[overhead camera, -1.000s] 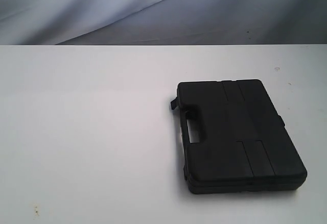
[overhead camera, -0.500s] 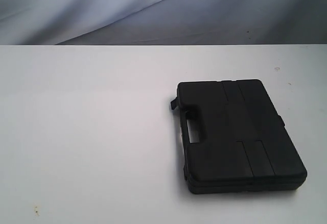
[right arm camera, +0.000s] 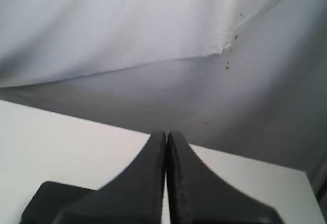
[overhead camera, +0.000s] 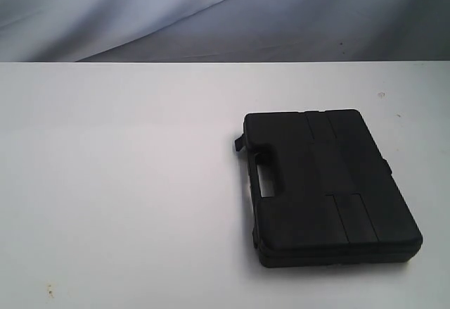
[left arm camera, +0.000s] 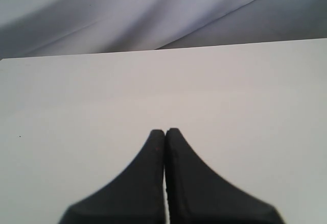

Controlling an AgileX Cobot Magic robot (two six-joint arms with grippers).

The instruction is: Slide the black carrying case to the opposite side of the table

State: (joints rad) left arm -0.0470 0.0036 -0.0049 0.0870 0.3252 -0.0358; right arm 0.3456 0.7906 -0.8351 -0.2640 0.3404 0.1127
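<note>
Left gripper (left arm camera: 164, 132) is clamped fully together with nothing between the fingers, just hanging over bare white tabletop (overhead camera: 126, 182), and the right gripper (right arm camera: 166, 134) is pinched closed on nothing too, up in the air with the wrinkly grey cloth (overhead camera: 211, 13) behind it. In the right wrist view a dark rounded corner of the case (right arm camera: 46, 201) shows close by the fingers, but I can't see any contact. Neither arm turns up in the exterior view, so they're both well clear. There the case (overhead camera: 323, 186) lies flat on the right half of the tabletop, handle slot (overhead camera: 267, 180) facing the middle, with the whole left half open beside it. So I'd say the slide hasn't started and we're at the very first bit, getting an arm onto the case. My guess is the right arm is the one for it: drop down by the case's outer long side, keep the fingers together as a pusher, press low and near the middle of that side so the case goes straight over to the left without spinning
</note>
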